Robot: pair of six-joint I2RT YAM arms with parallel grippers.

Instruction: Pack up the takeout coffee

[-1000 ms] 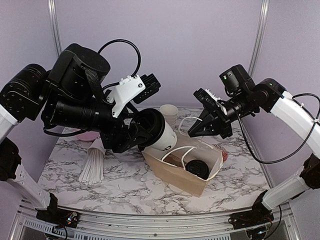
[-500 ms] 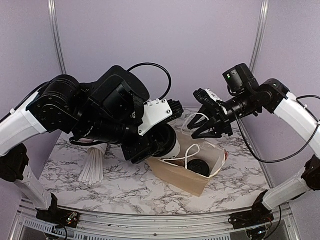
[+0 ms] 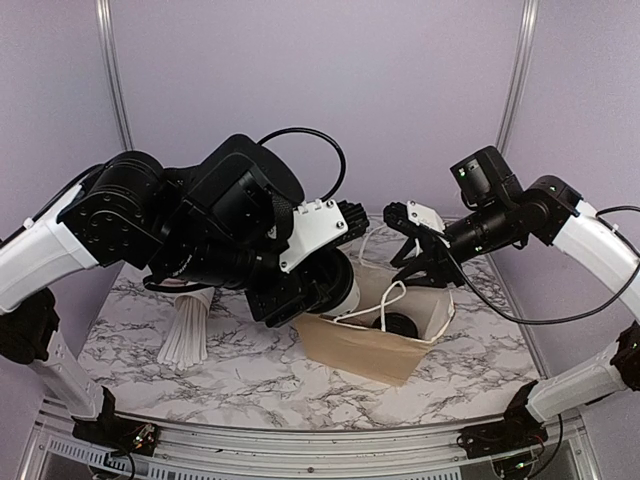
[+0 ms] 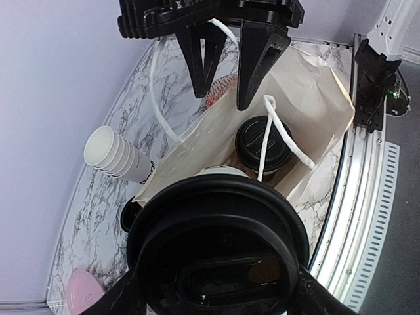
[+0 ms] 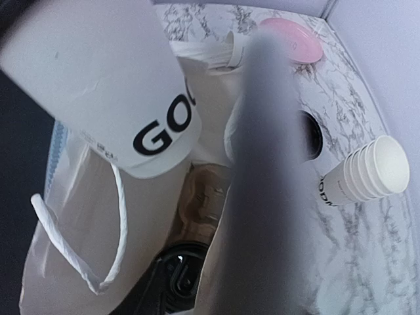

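One takeout coffee cup (image 5: 105,79) is clamped at its side in your left end effector (image 3: 305,292). It is tilted, and it hangs over the near-left edge of the mouth of the brown bag (image 3: 365,350). A second lidded cup (image 4: 262,141) stands upright on the bottom of the bag, toward the right wall. Your right end effector (image 4: 222,95) has its jaws apart and holds nothing. It hangs at the far rim of the bag, and the far handle cord (image 4: 157,98) runs between its fingers or just beside them; I cannot tell which.

To do this step well, I think you should first turn the held cup upright. Then aim for the free floor to the left of the second lidded cup. Lower it until its base rests there, and only then let the jaws go. The right end effector could press the far wall back, so that the mouth is wide.

Some things may stand in your way:
- The near handle cord (image 4: 266,131) lies across the packed lid and may catch under the base.
- The paper wall looks soft and may fold if the cup presses on the rim.

Behind the bag lies a stack of lidless cups (image 4: 115,154), with a pink dish (image 5: 292,33) farther to the left. A cup of wrapped straws (image 3: 188,325) lies on the bench (image 3: 250,375), well apart at the left. None of these seems to be in the path.
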